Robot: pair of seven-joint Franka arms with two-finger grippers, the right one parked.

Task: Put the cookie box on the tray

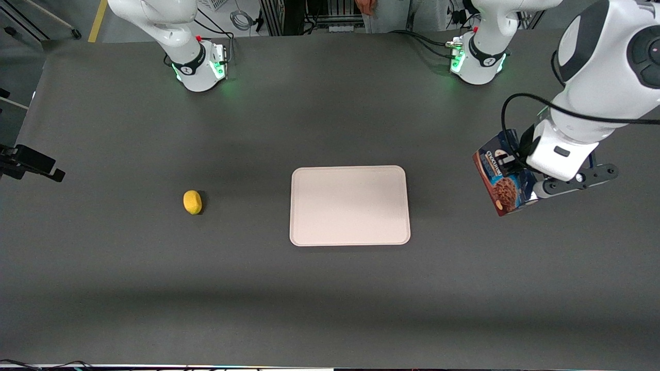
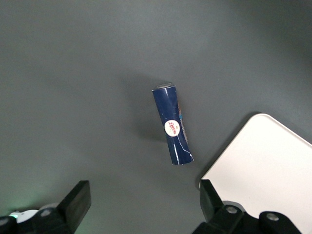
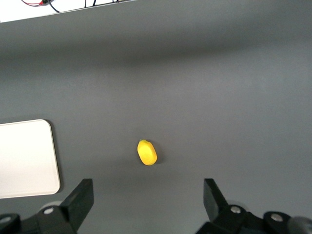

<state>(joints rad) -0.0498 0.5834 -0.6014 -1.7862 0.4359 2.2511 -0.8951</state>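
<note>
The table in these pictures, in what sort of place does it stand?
Probably a robot laboratory. Two arm bases are bolted to the dark table, with cables and equipment racks at its edge. Only test props lie on it: cookie box, tray, yellow object. The left hand hangs open above the box.

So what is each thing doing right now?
Cookie box: standing on the table, not held, beside the tray.
Tray: flat on the table, nothing on it.
Gripper: open, above the cookie box, not touching it.
Lemon: lying on the table toward the parked arm's end.
</note>
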